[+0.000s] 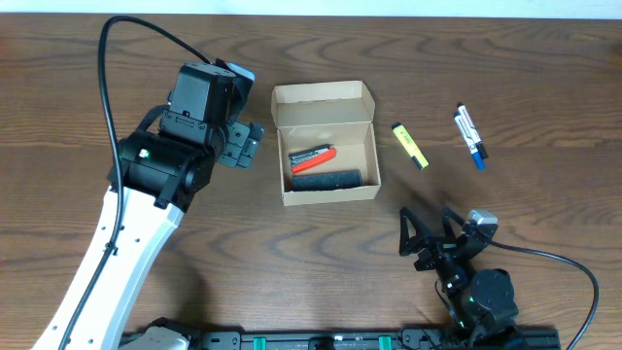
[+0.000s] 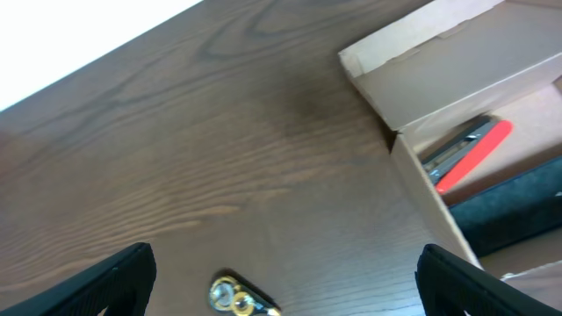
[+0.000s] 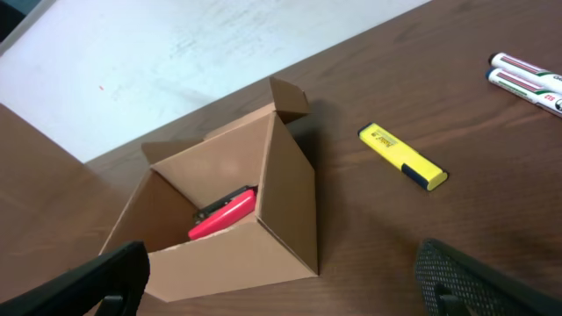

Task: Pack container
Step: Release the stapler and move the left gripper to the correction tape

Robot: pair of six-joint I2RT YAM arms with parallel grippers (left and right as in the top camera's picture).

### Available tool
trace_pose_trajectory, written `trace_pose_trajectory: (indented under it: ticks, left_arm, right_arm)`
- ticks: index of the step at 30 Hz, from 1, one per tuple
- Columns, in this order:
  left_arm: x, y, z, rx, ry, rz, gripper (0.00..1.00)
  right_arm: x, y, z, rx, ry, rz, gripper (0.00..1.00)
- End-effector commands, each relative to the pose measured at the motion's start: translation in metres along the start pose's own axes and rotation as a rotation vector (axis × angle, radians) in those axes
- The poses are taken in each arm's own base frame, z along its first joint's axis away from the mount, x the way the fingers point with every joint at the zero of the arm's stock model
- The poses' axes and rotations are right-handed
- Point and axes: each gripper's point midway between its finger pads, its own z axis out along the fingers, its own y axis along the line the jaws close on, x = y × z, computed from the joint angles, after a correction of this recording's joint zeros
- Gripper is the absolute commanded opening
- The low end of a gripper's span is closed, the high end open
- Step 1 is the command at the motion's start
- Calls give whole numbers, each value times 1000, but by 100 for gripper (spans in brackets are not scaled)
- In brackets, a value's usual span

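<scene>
The tan cardboard container stands open mid-table with its flap lid up at the far side. Inside lie a red utility knife and a black object. It also shows in the left wrist view and the right wrist view. A yellow highlighter lies to its right, also in the right wrist view. Two blue-and-white markers lie further right. My left gripper is open and empty just left of the box. My right gripper is open and empty near the front edge.
A small brass-coloured fitting shows between the left fingers in the left wrist view. A black rail runs along the table's front edge. Bare wood lies left of the box and between the box and the right gripper.
</scene>
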Motion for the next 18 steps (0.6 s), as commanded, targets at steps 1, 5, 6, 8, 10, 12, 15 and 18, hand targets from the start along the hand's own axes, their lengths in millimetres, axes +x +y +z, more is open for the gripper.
trace_pose_trajectory:
  ticks: [1,5,6,8,10,12,15,18]
  left_arm:
    - [3,6,2,-16,20,-129,95]
    - [29,36,12,-121,114,-464,95]
    - [35,43,14,-138,134,-533,95]
    - [51,59,15,-193,173,-690,95]
    - [67,75,16,-265,207,-799,95]
    - [81,86,18,-326,234,-880,95]
    - [105,90,28,-381,282,-1012,95]
    - [131,86,42,-432,330,-1131,95]
  right_arm:
    - [0,-4,0,17,-6,11,99]
    - [0,-4,0,17,-6,11,99]
    - [0,-4,0,17,-6,11,99]
    - [0,-4,0,17,-6,11,99]
    - [0,-4,0,17,-6,11,99]
    - [0,-4,0,17,-6,11,99]
    - [0,-4,0,17,-6,11,99]
    - [0,-4,0,17,-6,11,99]
